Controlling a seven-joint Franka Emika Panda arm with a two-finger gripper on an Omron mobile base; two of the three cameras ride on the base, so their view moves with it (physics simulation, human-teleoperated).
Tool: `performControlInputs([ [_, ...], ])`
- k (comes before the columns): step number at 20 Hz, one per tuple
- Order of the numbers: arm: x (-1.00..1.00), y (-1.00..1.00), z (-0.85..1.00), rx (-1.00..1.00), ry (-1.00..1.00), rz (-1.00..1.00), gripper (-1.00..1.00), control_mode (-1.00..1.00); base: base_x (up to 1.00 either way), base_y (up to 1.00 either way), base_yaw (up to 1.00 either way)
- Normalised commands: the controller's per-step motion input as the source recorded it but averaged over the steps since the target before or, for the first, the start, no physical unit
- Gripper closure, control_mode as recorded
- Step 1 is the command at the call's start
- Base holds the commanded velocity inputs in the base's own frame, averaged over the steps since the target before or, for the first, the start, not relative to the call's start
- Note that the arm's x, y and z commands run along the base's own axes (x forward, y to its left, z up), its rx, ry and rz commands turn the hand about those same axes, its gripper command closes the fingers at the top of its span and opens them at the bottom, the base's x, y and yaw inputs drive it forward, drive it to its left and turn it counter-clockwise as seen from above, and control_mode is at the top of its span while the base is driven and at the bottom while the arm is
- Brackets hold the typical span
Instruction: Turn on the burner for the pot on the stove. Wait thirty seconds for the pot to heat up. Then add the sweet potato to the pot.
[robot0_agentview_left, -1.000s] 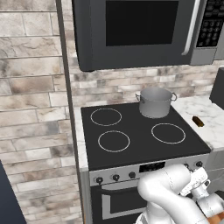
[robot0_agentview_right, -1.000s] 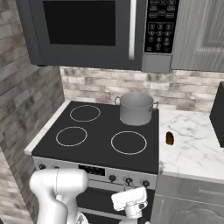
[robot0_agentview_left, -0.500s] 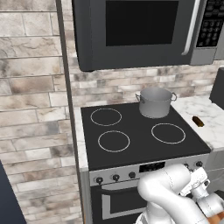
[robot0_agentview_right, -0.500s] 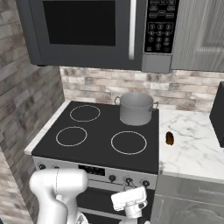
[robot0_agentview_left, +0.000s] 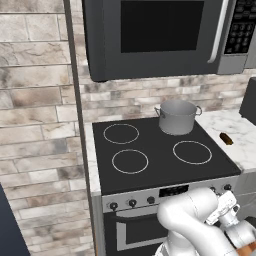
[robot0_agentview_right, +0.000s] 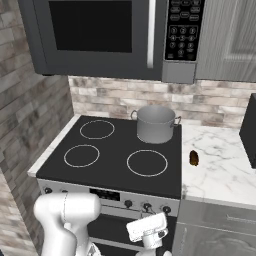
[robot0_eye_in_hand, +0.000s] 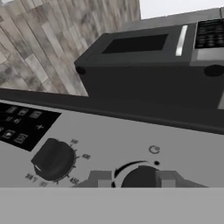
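Two hand fingertips (robot0_eye_in_hand: 101, 178) flank stove knob (robot0_eye_in_hand: 139, 178).

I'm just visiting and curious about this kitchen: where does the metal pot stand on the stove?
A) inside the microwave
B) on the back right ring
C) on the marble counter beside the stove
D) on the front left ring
B: the pot stands at the back right of the stove's black top, next to the marble counter, while the other three white rings lie bare.

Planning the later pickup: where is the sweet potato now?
The sweet potato lies on the marble counter just right of the stove, in front and to the right of the pot.
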Motion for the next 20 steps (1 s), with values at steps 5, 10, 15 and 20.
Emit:
performControlInputs([
  [5, 0.0, -0.12, -0.94, -0.34, -0.07, 0.89, 1.0, -1.0, 0.0, 0.0, 0.0],
  [10, -0.02, -0.03, -0.96, -0.34, 0.0, 0.93, 1.0, -1.0, 0.0, 0.0, 0.0],
  [15, -0.11, -0.02, -0.93, -0.34, 0.0, 0.93, 1.0, -1.0, 0.0, 0.0, 0.0],
  [20, -0.17, 0.0, -1.0, -0.35, 0.06, 0.93, 1.0, -1.0, 0.0, 0.0, 0.0],
])
